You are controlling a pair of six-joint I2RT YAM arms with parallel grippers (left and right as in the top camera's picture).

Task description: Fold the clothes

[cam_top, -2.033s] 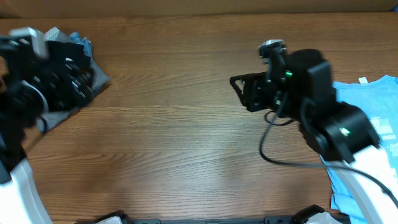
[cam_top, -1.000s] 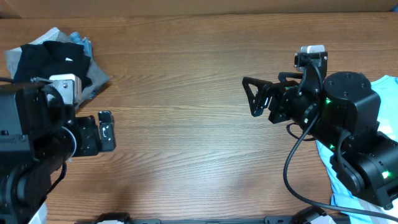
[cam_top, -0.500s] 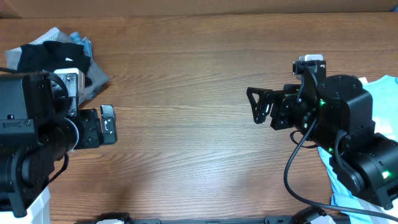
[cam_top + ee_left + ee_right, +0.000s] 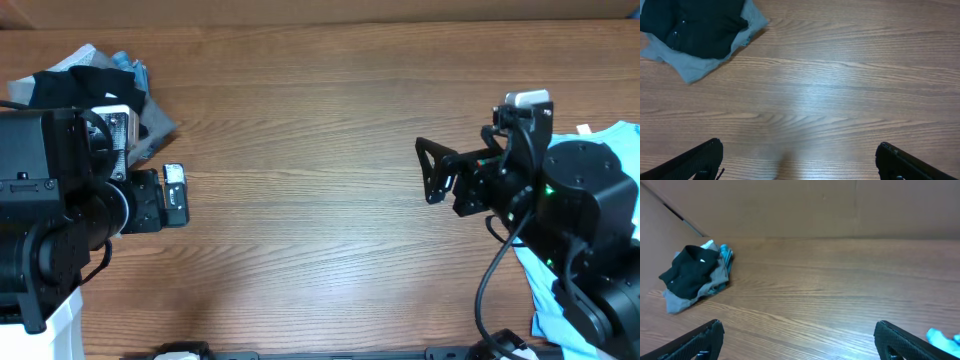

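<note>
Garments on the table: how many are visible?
4. Black tee, grey garment and a blue scrap piled far left; light-blue tee at the right edge, partly covered. More may be hidden beneath.

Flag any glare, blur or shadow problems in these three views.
Overhead: even light, sharp, no harsh shadows on the table. Left wrist: pale glare patch on the wood mid-frame; the black T-shirt loses fold detail. Right wrist: slightly soft, the clothes pile small and dim at left. No motion blur in any view.
</note>
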